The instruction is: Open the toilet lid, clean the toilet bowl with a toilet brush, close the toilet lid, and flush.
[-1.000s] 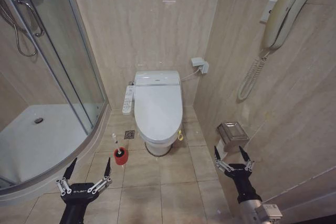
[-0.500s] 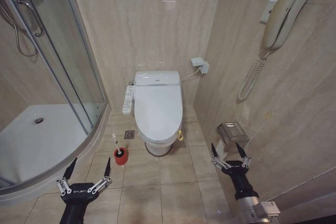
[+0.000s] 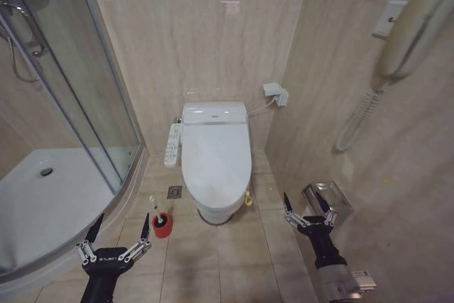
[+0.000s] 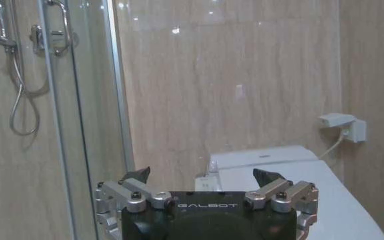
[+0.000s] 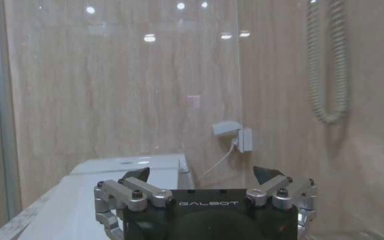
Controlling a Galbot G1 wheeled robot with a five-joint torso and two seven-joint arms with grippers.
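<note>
toilet lid (image 3: pixel 215 157) lies shut on the bowl in the head view, ahead between left gripper (image 3: pixel 118 234) and right gripper (image 3: pixel 306 208), both spread and empty. toilet brush (image 3: pixel 160 221) just beyond the left risks toppling. wrist views: lid ahead.
</note>
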